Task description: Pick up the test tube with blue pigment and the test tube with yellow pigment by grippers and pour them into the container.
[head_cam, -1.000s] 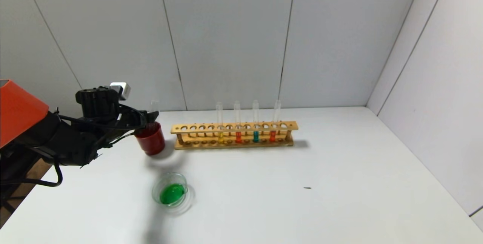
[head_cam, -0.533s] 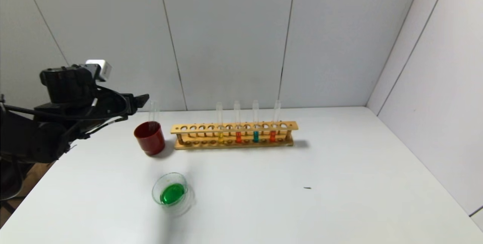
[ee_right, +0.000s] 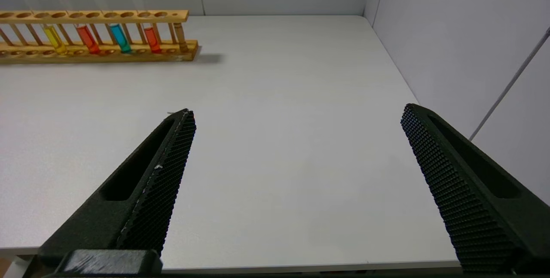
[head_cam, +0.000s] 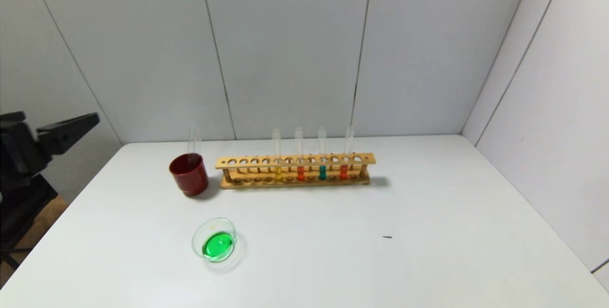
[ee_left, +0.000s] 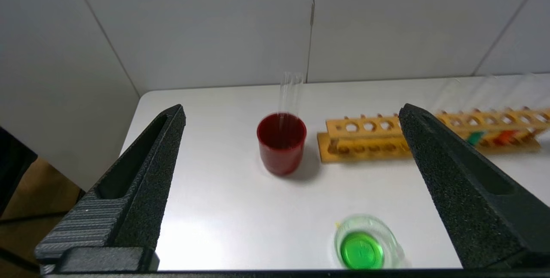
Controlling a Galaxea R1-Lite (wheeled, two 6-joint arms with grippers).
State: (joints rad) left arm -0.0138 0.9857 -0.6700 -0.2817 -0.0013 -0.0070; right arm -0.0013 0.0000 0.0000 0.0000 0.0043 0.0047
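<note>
The test tube with blue pigment (head_cam: 322, 172) and the test tube with yellow pigment (head_cam: 278, 173) stand upright in the wooden rack (head_cam: 295, 161). Both also show in the right wrist view, blue (ee_right: 120, 38) and yellow (ee_right: 55, 40). The container (head_cam: 223, 223), a clear glass dish holding green liquid, sits near the table's front left. My left gripper (ee_left: 292, 107) is open and empty, drawn back beyond the table's left edge, higher than the red cup. My right gripper (ee_right: 297, 109) is open and empty above the table's front right; the head view does not show it.
A dark red cup (head_cam: 189, 175) stands left of the rack with an empty clear tube (head_cam: 193, 137) leaning in it. Two tubes of orange-red liquid (head_cam: 300, 173) (head_cam: 343, 172) share the rack. Grey walls close the back and right. A small dark speck (head_cam: 387, 237) lies on the table.
My left arm has risen from the red cup and swung back to the left, off the table's edge. The empty tube stays in the cup.
</note>
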